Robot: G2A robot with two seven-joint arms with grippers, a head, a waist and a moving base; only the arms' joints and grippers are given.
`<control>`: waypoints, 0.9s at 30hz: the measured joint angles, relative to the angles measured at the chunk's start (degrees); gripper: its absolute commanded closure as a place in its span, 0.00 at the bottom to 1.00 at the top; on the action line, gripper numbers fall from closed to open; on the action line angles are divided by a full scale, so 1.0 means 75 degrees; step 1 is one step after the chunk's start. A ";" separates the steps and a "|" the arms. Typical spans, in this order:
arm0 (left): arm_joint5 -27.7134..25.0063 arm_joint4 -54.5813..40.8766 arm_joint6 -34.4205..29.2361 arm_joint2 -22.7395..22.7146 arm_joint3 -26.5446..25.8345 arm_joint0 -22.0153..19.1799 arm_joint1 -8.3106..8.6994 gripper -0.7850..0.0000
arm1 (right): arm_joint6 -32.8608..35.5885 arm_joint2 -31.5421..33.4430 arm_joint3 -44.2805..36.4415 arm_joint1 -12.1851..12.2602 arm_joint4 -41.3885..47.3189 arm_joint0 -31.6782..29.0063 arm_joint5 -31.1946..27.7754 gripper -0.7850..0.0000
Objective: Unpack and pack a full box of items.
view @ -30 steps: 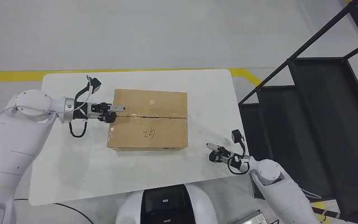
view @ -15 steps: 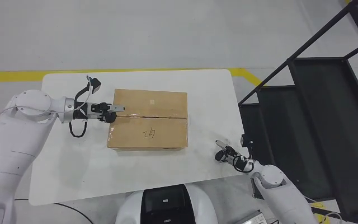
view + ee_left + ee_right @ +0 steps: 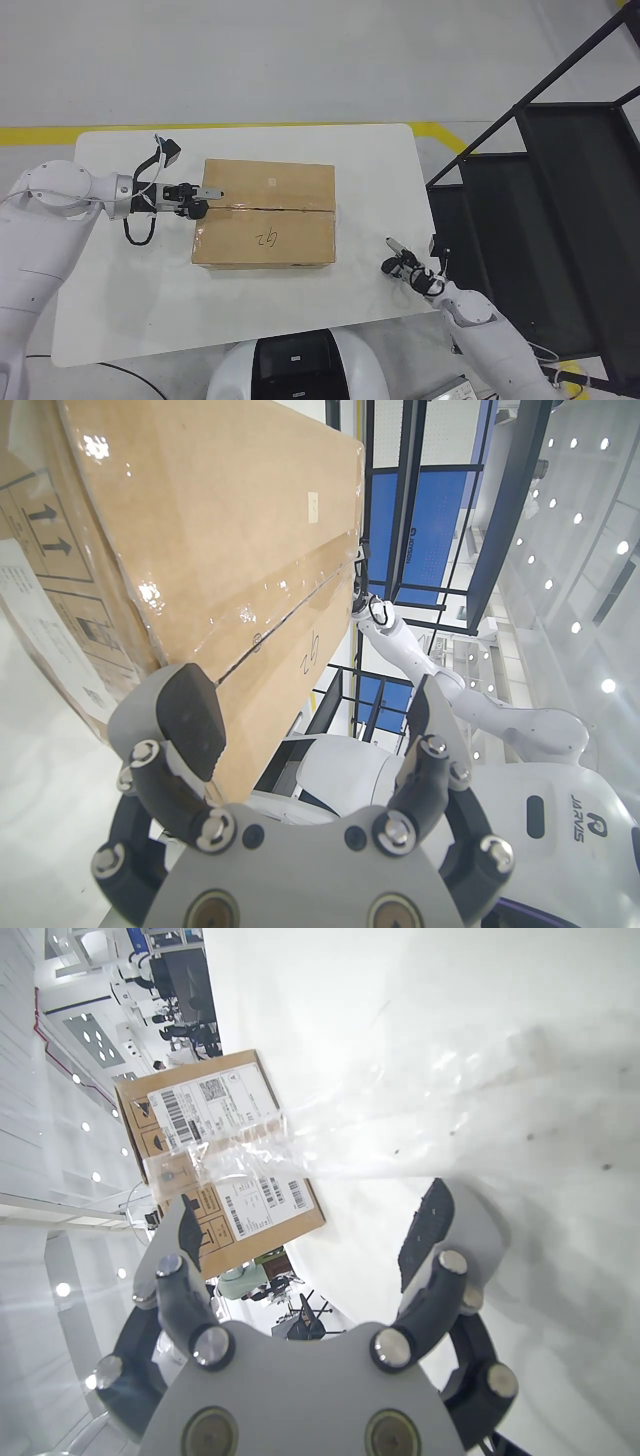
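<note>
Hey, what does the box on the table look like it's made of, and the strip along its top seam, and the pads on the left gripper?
The box looks like brown cardboard, matte, with folded flaps meeting at a seam. The seam strip looks like clear plastic tape, glossy, with glare spots on it. The pads on the left gripper are black and dull, probably rubber, though that is uncertain.

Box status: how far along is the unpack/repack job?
Done: nothing visible. The box sits closed on the table, with clear tape over its top seam. In hand: left gripper open at the seam's left end; right gripper open with a loose strip of clear tape at it, apart from the box near the table's edge. Left: open, unpack, repack.
</note>
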 measured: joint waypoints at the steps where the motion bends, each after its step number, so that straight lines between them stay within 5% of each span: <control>1: 0.0000 0.0000 0.0000 0.0000 0.0000 0.0000 0.0000 0.00 | -0.0049 0.0047 0.0055 0.0000 0.0032 -0.0002 -0.0077 0.00; 14: 0.0000 0.0000 0.0000 0.0000 0.0000 0.0000 0.0000 0.00 | -0.0485 0.0685 0.0306 0.0003 0.0553 -0.0090 -0.0696 0.02; 16: 0.0000 0.0000 0.0000 0.0000 0.0000 0.0000 0.0000 0.00 | -0.0442 0.0690 0.0362 -0.0017 0.0670 -0.0035 -0.0694 0.48; 18: 0.0000 0.0000 0.0000 0.0000 0.0000 0.0000 0.0000 0.00 | -0.0385 0.0657 0.0450 -0.0044 0.0760 0.0056 -0.0693 0.57; 25: 0.0000 0.0000 0.0000 0.0000 0.0000 0.0000 0.0000 0.00 | 0.0019 0.0402 0.0841 -0.0161 0.1093 0.0359 -0.0512 0.39; 27: 0.0000 0.0000 0.0000 0.0000 0.0000 0.0000 0.0000 0.00 | 0.0145 0.0346 0.0966 -0.0195 0.1235 0.0414 -0.0479 0.46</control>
